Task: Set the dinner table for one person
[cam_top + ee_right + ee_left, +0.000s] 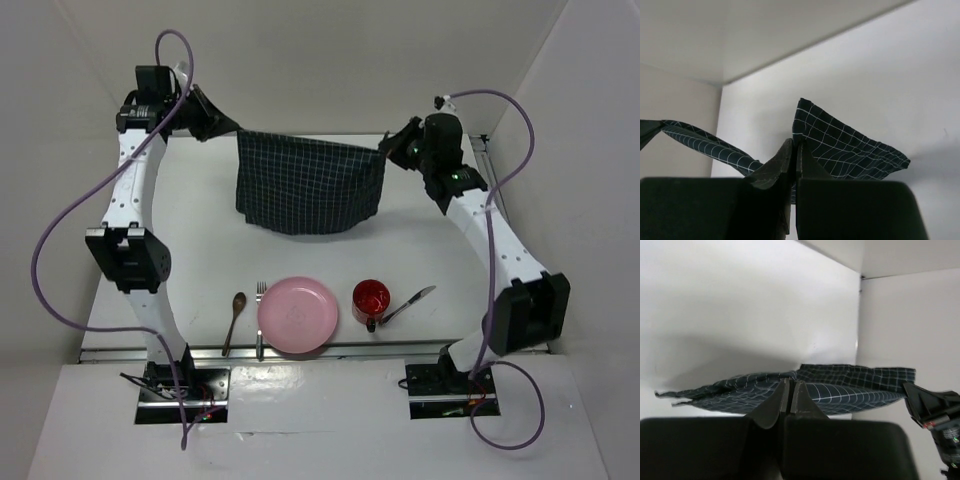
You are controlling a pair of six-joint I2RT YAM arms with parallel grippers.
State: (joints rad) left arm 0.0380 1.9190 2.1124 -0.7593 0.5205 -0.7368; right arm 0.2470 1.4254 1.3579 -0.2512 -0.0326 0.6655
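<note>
1. Worktop (200, 250): the dinner table, a large flat matte-white rectangular top with metal rails at its edges. It fills the floor of a white-walled enclosure, with both arm bases at its near edge.
2. Placemat (310, 185): dark blue-green checked cloth with thin pale lines. It is lifted over the far half of the worktop, its top edge stretched between the two arms and the rest sagging below. Whether its lower hem touches the worktop cannot be told.
3. Left jaws: pressed together on the cloth's left upper corner; the left wrist view shows the placemat (850, 385) fanning out from the pinch.
4. Right jaws: pressed together on the right upper corner; in the right wrist view the placemat (840, 150) folds around the tips.
5. Round pink plate (297, 315): near edge, centre, just beside the rail.
6. Metal fork (260, 320): just left of the plate, tines away.
7. Brown wooden spoon (234, 320): left of the fork, slightly apart.
8. Glossy red mug (370, 298): just right of the plate.
9. Metal knife (410, 303): lying diagonally beside the mug.
10. Open room: a bare band of worktop between the cloth and the tableware row; side walls stand close to both arms.
</note>
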